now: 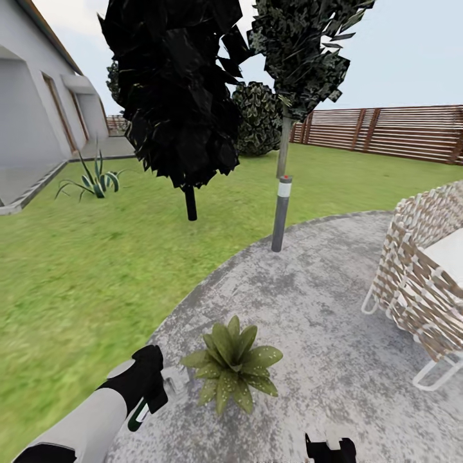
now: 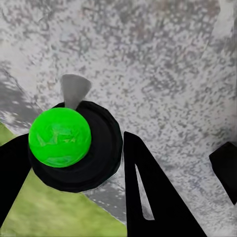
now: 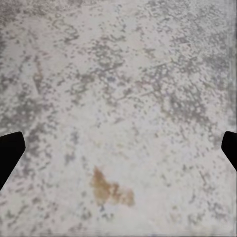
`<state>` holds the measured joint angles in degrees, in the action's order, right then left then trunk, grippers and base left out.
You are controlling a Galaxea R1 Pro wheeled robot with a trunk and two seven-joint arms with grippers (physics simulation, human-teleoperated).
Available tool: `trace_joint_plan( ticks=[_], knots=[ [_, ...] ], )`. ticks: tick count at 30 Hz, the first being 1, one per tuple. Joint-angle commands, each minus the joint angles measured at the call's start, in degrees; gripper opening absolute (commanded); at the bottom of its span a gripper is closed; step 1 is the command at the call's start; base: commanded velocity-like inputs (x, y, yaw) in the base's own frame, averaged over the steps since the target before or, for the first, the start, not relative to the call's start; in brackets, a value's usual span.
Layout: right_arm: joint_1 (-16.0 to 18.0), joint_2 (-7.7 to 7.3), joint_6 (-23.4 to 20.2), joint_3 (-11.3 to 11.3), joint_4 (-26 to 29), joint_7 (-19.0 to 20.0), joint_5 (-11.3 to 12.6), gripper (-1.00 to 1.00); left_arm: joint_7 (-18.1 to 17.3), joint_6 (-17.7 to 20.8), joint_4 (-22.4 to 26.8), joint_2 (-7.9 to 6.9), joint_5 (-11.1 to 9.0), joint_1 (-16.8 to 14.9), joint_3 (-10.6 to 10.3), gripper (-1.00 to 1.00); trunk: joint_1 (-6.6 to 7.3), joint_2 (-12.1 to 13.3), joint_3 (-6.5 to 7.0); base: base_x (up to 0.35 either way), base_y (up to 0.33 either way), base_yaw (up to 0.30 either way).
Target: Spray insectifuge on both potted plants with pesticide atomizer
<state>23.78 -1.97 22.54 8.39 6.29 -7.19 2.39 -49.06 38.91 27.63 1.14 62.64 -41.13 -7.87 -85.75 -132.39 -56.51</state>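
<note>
The left arm (image 1: 83, 421) has a pale grey, smooth, rounded forearm shell that ends in a black wrist section, with another black piece at the near end by the picture's corner. The left gripper (image 1: 151, 386) is matt black and blocky, with a white marking near its tip. In the left wrist view its fingers (image 2: 153, 197) are flat black wedges tapering to a point, one with a long slim triangular cut-out. The right gripper (image 1: 330, 448) is black too, angular, with two short prongs. In the right wrist view its fingertips (image 3: 9, 153) are plain black.
</note>
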Motion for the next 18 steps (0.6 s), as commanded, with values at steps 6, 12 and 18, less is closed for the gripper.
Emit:
trace_joint_plan(
  ticks=[6, 12, 18],
  knots=[
    [0.04, 0.03, 0.13, 0.48, -0.05, -0.28, 0.25, 1.00, -0.42, 0.12, 0.33, 0.11, 0.37, 0.00, 0.04, -1.00, 0.01, -0.02, -0.05, 0.000, 0.002, -0.264],
    [0.04, 0.03, 0.13, 0.48, -0.05, -0.28, 0.25, 1.00, -0.42, 0.11, 3.00, 0.02, 0.36, 0.00, 0.01, -1.00, 0.01, -0.02, -0.05, 0.021, 0.023, -0.228],
    [0.04, 0.04, 0.13, 0.48, -0.05, -0.28, 0.25, 1.00, -0.42, -0.10, 3.05, 0.15, 0.44, 0.00, 4.11, -1.00, 0.01, -0.02, -0.05, 0.213, 0.211, -0.017]
  ],
)
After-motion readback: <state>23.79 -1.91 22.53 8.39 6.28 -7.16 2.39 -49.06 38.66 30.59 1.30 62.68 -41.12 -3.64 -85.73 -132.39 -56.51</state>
